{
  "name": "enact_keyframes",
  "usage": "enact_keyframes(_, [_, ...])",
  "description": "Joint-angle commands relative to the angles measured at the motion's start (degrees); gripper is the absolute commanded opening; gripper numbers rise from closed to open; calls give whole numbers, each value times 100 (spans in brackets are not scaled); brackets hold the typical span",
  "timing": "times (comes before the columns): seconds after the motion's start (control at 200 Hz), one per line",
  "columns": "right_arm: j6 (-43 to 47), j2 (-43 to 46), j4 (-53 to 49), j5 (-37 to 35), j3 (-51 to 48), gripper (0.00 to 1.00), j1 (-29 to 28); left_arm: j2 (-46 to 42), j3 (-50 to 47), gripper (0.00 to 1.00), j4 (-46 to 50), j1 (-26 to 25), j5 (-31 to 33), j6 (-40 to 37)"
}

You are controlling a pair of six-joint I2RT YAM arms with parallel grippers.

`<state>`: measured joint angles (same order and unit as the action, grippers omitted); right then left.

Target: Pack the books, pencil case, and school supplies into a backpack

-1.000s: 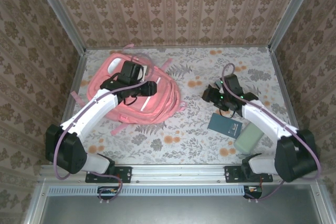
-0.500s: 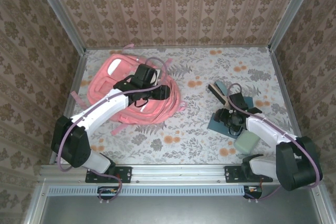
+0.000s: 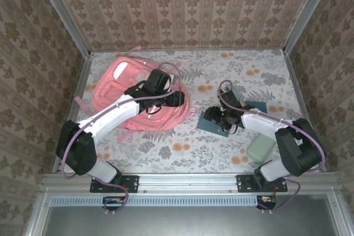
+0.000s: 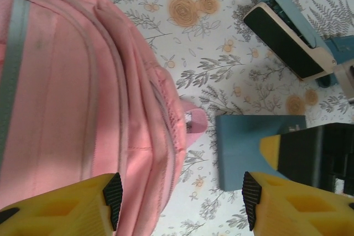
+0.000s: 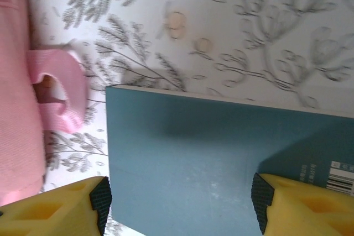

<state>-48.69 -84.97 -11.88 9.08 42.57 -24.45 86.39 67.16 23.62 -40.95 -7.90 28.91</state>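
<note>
- The pink backpack point(image 3: 108, 89) lay flat at the upper left of the floral table point(image 3: 166, 147) in the overhead view. The left arm stretched across it.
- The left gripper point(image 3: 176, 98) hung over the backpack's right edge. In the left wrist view its yellow fingers point(image 4: 61, 203) stood wide apart at the bottom of the frame, closed on nothing.
- The teal notebook point(image 3: 203, 124) lay flat near the middle of the table, just right of the backpack. Its corner sat close to a pink strap loop point(image 5: 55, 78).
- The right gripper point(image 3: 214, 118) hovered low over the notebook. In the right wrist view its fingers point(image 5: 304, 208) were spread at the bottom corners, the cover between them.
- A slim teal-and-dark block point(image 4: 287, 40) lay at the upper right of the left wrist view, apart from the notebook.
- The mint-green pencil case point(image 3: 261, 148) rested at the lower right of the overhead view, beside the right arm and well apart from the backpack.
</note>
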Motion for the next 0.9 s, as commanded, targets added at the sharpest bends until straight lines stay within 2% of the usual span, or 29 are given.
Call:
enact_keyframes(0.0, [29,17,-363,-16,327,72,-17,227,26,62,-267,-219,-158,406])
enact_keyframes(0.145, [311,486,-841,-304,270,78,109,638,119,61,-397,-644,-195,687])
enact_keyframes(0.235, [381,1010,-949,-339,-29,85,304,927,186,55,-434,-878,-223,790])
enact_keyframes(0.31, [429,1449,-1042,-433,-308,99,454,1186,233,54,-479,-1052,-282,836])
enact_keyframes(0.33, [454,1562,-1067,-485,-378,99,485,1264,264,54,-468,-1105,-285,836])
enact_keyframes(0.495, [549,2157,-1454,-781,-723,99,706,1794,427,49,-375,-1309,-335,827])
enact_keyframes(0.65, [709,2179,-1249,-347,-937,99,818,2109,533,43,-352,-1337,-293,788])
enact_keyframes(0.895, [813,1966,-747,-1,-1237,83,824,2475,794,37,-327,-1329,-302,655])
